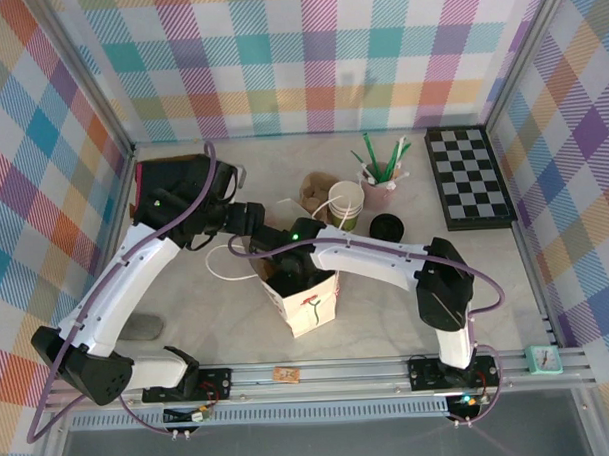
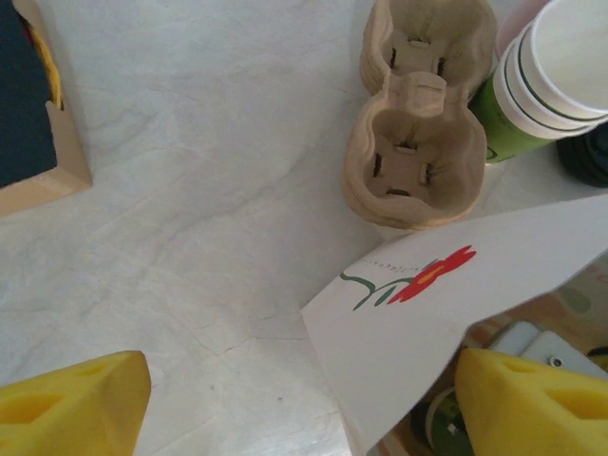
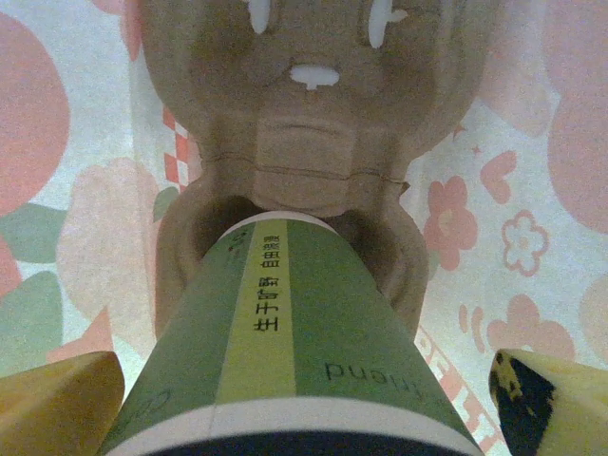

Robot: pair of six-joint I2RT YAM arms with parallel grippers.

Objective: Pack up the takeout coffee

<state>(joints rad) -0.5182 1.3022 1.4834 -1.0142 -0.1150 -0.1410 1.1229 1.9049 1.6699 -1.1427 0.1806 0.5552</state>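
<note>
The takeout coffee [image 3: 304, 342], a green cup with a white upper band and a dark lid at the view's bottom edge, stands with its base in a well of a brown pulp carrier [image 3: 313, 142] inside the flower-printed paper bag [image 1: 309, 300]. My right gripper [image 3: 304, 408] reaches down into the bag and is open, a yellow fingertip [image 3: 57, 404] on each side of the cup's top. My left gripper [image 2: 304, 404] is open by the bag's rim, with the white bag wall [image 2: 446, 304] between its widely spread fingers and not pinched.
Behind the bag stand an empty pulp carrier [image 2: 413, 161], a stack of white-and-green cups [image 2: 551, 76], a loose black lid [image 1: 387, 226] and a cup of stirrers [image 1: 381, 180]. A checkerboard [image 1: 470, 177] lies back right. A box [image 2: 38, 142] sits back left.
</note>
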